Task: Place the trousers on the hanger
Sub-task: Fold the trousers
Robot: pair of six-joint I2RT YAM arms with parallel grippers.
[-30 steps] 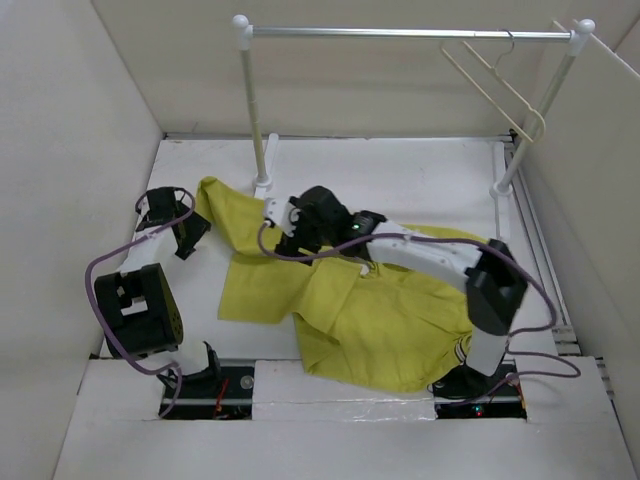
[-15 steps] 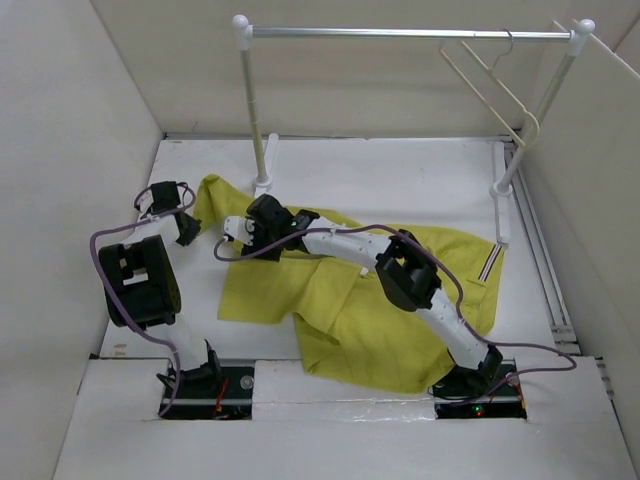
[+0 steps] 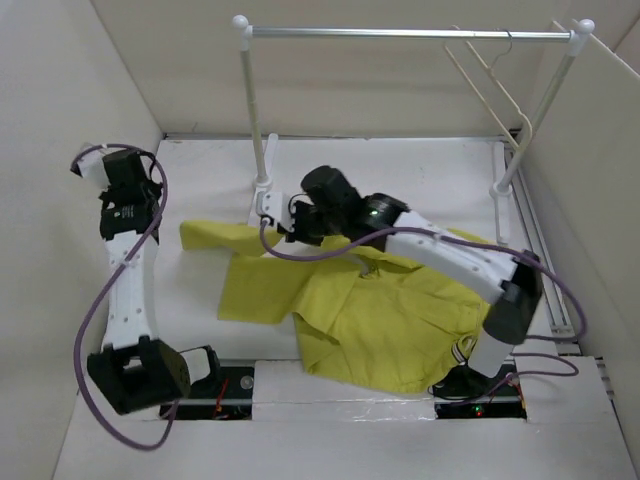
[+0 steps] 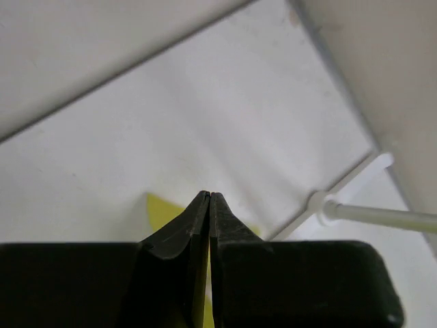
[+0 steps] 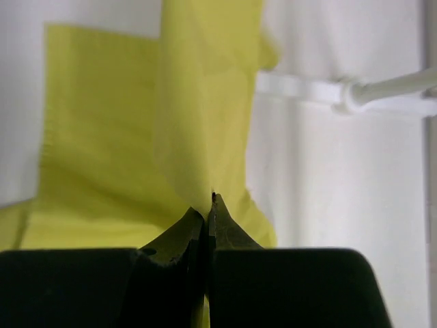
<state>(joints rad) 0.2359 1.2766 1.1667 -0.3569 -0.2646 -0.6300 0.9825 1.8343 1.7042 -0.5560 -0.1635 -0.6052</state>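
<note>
White table, plain cream walls, silver rail on white posts

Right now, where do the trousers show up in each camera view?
Top external: the trousers lie spread across the table's middle, partly under the right arm.
Left wrist: only a yellow corner shows, beside the closed left fingers.
Right wrist: the cloth fills the left and centre, pinched in the right fingers.
Shared landmark: the rail post's white foot.

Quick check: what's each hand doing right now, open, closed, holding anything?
Left hand: closed, nothing between its fingers.
Right hand: closed on a fold of the mustard-yellow cloth trousers.
</note>
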